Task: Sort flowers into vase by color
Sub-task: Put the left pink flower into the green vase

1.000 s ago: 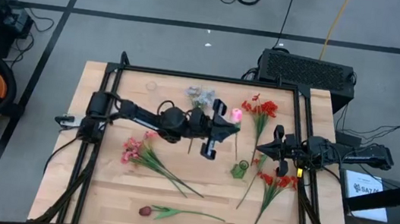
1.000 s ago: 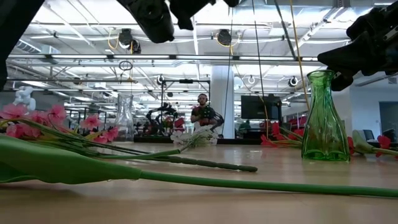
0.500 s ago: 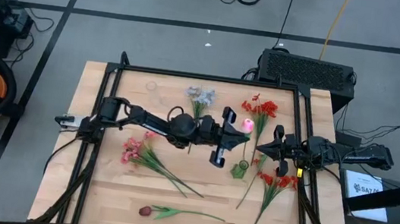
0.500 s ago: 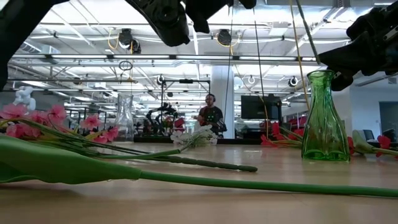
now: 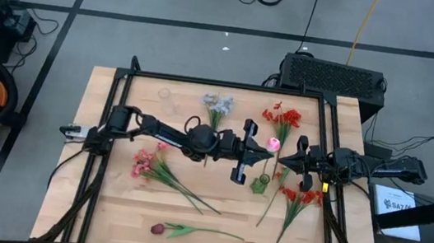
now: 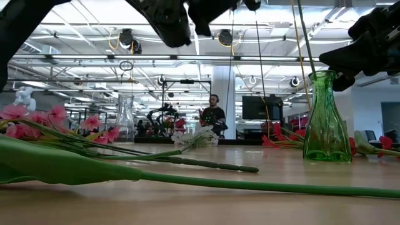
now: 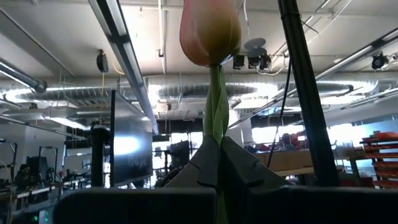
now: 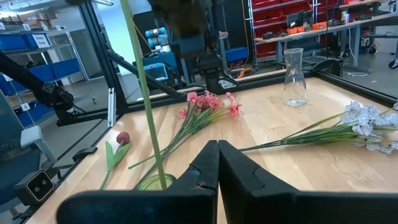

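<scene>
Left gripper: over table centre-right, fingers clamped on stem of pink tulip; bloom up, stem hanging down into mouth of green vase. Wrist view: fingers pinched together on stem, tulip head above. Low view: thin stem runs down into vase. Right gripper: just beside vase, at neck height, fingers pressed together, nothing seen between them; its wrist view shows stem entering vase rim. Table, other flowers lying flat: grey-blue bunch at back centre; red cluster at back right; second red cluster front right, near right arm; pink blossoms left-centre, stems toward front; dark red tulip near front edge. Clear vase at back-left area, upright, holding nothing visible. Bkgd, low view: person standing in room beyond table.
</scene>
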